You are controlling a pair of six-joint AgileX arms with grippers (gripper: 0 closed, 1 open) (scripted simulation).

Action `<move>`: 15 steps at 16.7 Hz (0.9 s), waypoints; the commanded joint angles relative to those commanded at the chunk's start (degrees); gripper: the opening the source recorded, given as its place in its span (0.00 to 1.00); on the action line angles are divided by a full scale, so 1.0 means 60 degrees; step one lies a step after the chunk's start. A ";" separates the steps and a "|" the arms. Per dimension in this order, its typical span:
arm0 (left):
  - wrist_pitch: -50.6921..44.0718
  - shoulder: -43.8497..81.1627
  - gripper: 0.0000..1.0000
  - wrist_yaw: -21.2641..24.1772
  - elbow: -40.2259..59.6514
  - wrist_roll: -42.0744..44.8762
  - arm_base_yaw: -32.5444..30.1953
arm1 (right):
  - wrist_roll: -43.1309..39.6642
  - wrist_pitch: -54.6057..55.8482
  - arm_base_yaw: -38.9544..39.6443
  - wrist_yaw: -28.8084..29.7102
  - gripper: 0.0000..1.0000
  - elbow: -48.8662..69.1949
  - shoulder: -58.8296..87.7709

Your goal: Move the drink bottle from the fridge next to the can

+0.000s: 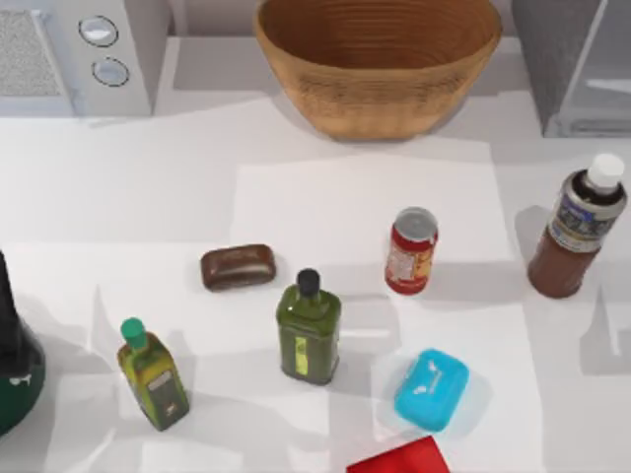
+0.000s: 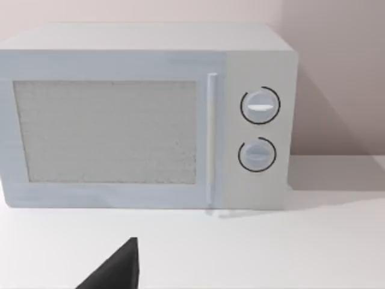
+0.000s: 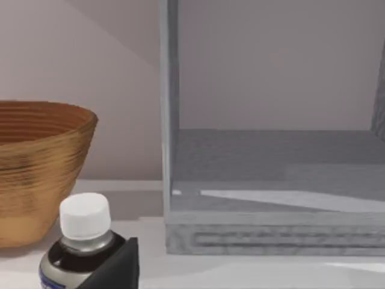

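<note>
The drink bottle (image 1: 577, 232), reddish-brown with a white cap and a grey-blue label, stands upright on the table at the right, in front of the fridge (image 1: 572, 69). The red can (image 1: 411, 251) stands upright well to its left, apart from it. In the right wrist view the bottle's cap and neck (image 3: 84, 220) are close, with the grey fridge (image 3: 271, 186) behind them, its inside bare. A dark piece of my right gripper (image 3: 114, 271) shows beside the bottle. A dark piece of my left gripper (image 2: 114, 271) hangs in front of the microwave.
At the back stand a light-grey microwave (image 1: 79, 54) on the left and a wicker basket (image 1: 380, 59) in the middle. Nearer are a brown block (image 1: 238, 267), an olive bottle (image 1: 309, 327), a small yellow-green bottle (image 1: 153, 374), a blue object (image 1: 432, 390), a red object (image 1: 399, 458) and a dark green object (image 1: 12, 365).
</note>
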 joint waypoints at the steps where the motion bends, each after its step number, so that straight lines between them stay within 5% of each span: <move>1: 0.0000 0.0000 1.00 0.0000 0.0000 0.0000 0.0000 | -0.0008 -0.0510 0.0001 -0.0004 1.00 0.0280 -0.0338; 15: 0.0000 0.0000 1.00 0.0000 0.0000 0.0000 0.0000 | -0.0074 -1.1705 -0.0038 -0.0033 1.00 0.5001 -0.6097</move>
